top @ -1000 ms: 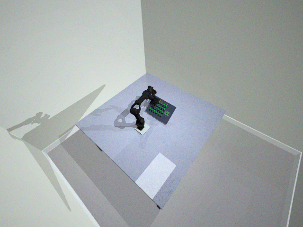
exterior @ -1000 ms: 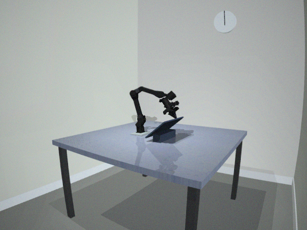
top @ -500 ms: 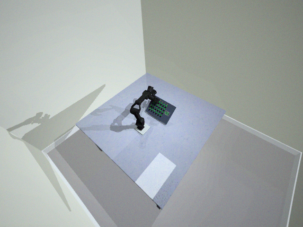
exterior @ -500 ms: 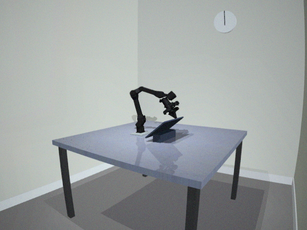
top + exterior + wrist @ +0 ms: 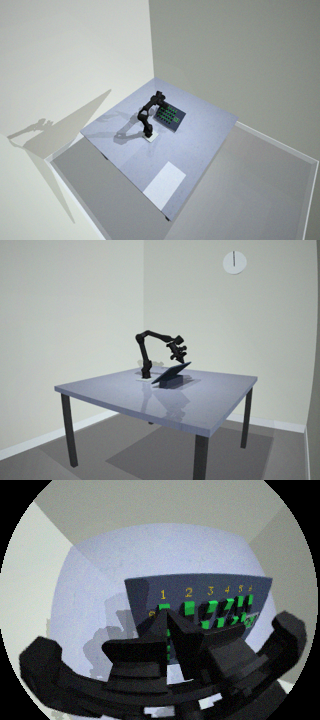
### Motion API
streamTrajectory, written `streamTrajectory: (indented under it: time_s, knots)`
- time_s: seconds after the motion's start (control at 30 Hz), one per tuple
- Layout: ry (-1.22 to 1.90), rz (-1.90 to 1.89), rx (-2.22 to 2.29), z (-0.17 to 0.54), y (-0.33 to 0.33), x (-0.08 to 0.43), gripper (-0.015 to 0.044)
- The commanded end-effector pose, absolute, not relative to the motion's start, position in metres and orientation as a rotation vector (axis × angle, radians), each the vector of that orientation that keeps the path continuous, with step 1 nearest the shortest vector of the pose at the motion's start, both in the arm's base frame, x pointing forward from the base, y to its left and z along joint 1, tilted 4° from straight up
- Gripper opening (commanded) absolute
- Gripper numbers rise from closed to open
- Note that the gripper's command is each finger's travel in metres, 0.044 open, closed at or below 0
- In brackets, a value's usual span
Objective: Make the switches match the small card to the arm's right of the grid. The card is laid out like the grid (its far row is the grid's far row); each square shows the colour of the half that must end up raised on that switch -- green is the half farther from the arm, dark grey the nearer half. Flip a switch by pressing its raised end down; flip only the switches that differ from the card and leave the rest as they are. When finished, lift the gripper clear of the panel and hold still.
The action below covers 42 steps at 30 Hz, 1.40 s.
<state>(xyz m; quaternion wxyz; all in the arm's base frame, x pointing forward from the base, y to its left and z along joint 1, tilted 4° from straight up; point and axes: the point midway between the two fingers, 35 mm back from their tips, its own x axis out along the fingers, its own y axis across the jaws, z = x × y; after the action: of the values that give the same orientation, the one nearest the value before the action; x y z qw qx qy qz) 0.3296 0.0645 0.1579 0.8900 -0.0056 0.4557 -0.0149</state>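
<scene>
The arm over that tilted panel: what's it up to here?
The arm is working on the switch panel, where switches should be set to match a small card. Its end effector is shut with nothing in it, its tips at or just above the far-row switch under the number 1. Whether they touch it, I can't tell.

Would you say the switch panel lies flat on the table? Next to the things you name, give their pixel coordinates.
No, the exterior view shows the switch panel [image 5: 178, 125] [image 5: 169, 373] [image 5: 136, 591] sloping, propped on a dark block [image 5: 171, 381].
</scene>
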Motion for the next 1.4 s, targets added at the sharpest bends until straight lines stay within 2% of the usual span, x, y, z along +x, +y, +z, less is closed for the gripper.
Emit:
streamTrajectory:
  time_s: [0.0, 0.13, 0.33, 0.8, 1.37]
  knots:
    - [0.942, -0.030, -0.012, 0.167, 0.065, 0.324, 0.0000]
    - [0.925, -0.024, -0.014, 0.206, 0.067, 0.292, 0.0000]
    - [0.929, -0.025, -0.014, 0.207, 0.060, 0.291, 0.0000]
    - [0.926, -0.029, -0.024, 0.201, -0.065, 0.274, 0.0000]
    - [0.897, -0.029, -0.025, 0.164, -0.068, 0.299, 0.0000]
